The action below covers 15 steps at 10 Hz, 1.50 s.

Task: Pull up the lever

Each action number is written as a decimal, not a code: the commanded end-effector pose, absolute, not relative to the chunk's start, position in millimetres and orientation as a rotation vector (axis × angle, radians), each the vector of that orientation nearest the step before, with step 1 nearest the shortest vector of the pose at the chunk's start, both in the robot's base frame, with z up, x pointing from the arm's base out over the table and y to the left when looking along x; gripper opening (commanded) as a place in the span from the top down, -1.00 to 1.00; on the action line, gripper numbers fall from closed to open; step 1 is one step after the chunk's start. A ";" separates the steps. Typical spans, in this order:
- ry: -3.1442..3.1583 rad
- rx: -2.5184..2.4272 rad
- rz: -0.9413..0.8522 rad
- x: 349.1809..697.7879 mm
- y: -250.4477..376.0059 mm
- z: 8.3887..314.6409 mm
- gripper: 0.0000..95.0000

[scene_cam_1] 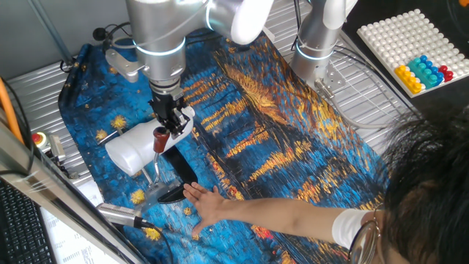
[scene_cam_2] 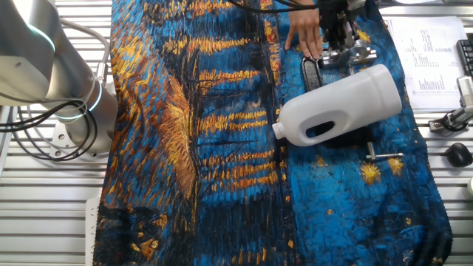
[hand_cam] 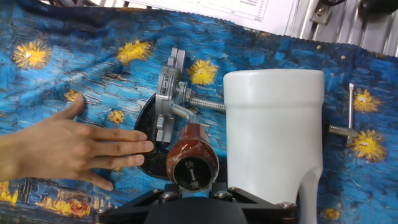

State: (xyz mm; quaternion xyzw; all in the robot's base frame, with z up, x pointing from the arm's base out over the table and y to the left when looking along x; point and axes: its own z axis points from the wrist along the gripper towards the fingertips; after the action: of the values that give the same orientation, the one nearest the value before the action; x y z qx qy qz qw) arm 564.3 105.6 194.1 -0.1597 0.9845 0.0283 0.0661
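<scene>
We have our tool [scene_cam_1: 163,133] down at the lever [scene_cam_1: 157,157], whose dark-red knob [hand_cam: 193,155] sits right at the fingertips in the hand view, the slim silver arm running down to the metal clamp base [hand_cam: 168,99] on the blue painted cloth [scene_cam_2: 222,185] that covers the tabletop. The fingers look closed around the knob, though the hand view hides the pads themselves, so we judge the hold rather than see it. The lever stands close beside the big white bottle [scene_cam_2: 340,103], which lies on its side with its flat bottom toward the top of the hand view. A person's hand [hand_cam: 74,149] presses flat on the cloth and the black base plate [scene_cam_1: 176,192], just beside the clamp. What worries us: the knob is smooth and rounded, so a pull that is not in line with the lever's arc could let it slip out of the fingers. If the person's hand lifts, the whole clamp may rise with us instead of the lever pivoting. The bottle, so near, could be nudged and roll, and the person's fingers are close to the moving joint.
</scene>
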 end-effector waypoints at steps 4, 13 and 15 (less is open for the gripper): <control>2.954 -0.494 0.077 568.3 104.8 197.9 0.60; 2.974 -0.461 0.088 614.8 113.5 221.0 0.60; 2.978 -0.454 0.091 626.7 116.7 224.3 0.60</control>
State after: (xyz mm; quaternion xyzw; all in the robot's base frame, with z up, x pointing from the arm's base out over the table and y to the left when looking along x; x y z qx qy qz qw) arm 629.8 117.3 224.6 -0.1507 0.9860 0.0311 0.0636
